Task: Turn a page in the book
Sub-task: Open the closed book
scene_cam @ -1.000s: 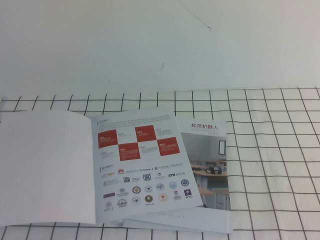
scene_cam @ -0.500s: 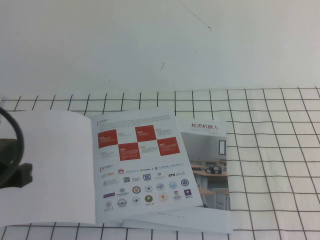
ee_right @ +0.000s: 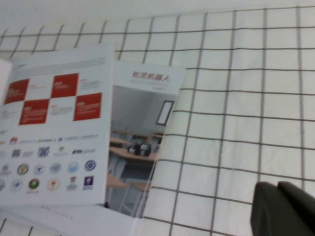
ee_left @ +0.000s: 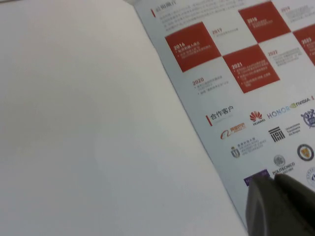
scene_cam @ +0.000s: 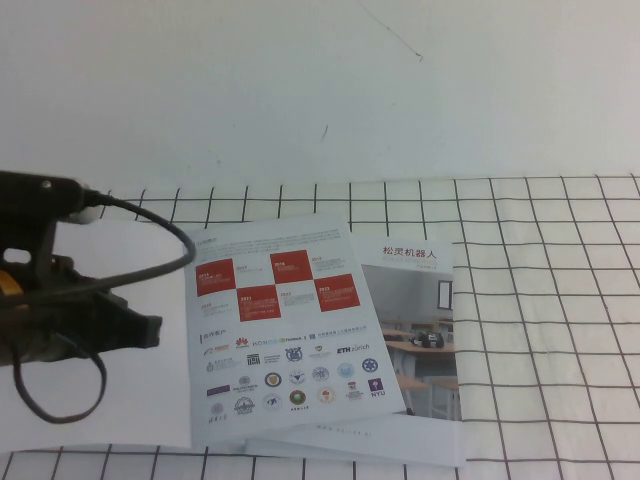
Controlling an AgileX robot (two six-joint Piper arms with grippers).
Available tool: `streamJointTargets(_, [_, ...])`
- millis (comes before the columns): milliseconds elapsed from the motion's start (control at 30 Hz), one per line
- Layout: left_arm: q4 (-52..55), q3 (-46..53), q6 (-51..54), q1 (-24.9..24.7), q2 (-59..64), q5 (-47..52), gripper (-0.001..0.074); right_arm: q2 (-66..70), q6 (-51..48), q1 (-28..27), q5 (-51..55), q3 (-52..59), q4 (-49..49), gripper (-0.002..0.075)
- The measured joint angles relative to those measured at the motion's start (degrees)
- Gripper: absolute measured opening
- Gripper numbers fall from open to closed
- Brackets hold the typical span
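The book (scene_cam: 150, 410) lies open on the checked cloth. Its left-hand leaf is blank white. The page (scene_cam: 290, 330) on the right lies flat, with red squares and rows of logos face up. My left gripper (scene_cam: 150, 330) reaches in from the left over the blank leaf, its tip close to the spine. In the left wrist view its dark fingers (ee_left: 263, 201) are shut, hovering over the logo rows of the page (ee_left: 236, 98) with nothing between them. My right gripper (ee_right: 275, 186) is shut above bare cloth, to the right of the book (ee_right: 54, 123), and is outside the high view.
A second brochure (scene_cam: 420, 300) with a Chinese title and a classroom photo lies under the book, sticking out to the right and front. The black-and-white checked cloth (scene_cam: 540, 300) covers the table. Behind it is a plain white surface (scene_cam: 300, 90).
My left arm has come in from the left edge and moved right over the blank leaf towards the spine. The book has not moved.
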Motion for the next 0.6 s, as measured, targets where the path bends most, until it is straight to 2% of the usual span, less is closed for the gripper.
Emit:
streamJointTargets(200, [-11.29, 0.00, 11.51, 0.00, 5.94, -1.71, -0.0002, 8.77, -22.14, 0.00, 3.41, 0.00, 16.75, -0.0002])
streamJointTargets(333, [-15.88, 0.00, 15.42, 1.13, 9.95, -2.50, -0.0002, 16.53, -34.41, 2.59, 4.04, 0.00, 27.32, -0.0002])
streamJointTargets(467, [-27.54, 0.00, 24.90, 6.89, 13.66, -2.58, -0.0002, 24.10, -37.81, 8.67, 2.54, 0.00, 29.93, -0.0002])
streamJointTargets(600, [-42.15, -0.03, 39.43, 14.47, 15.91, -0.53, -0.0002, 30.57, -38.45, 16.29, -3.29, -0.11, 30.40, -0.0002])
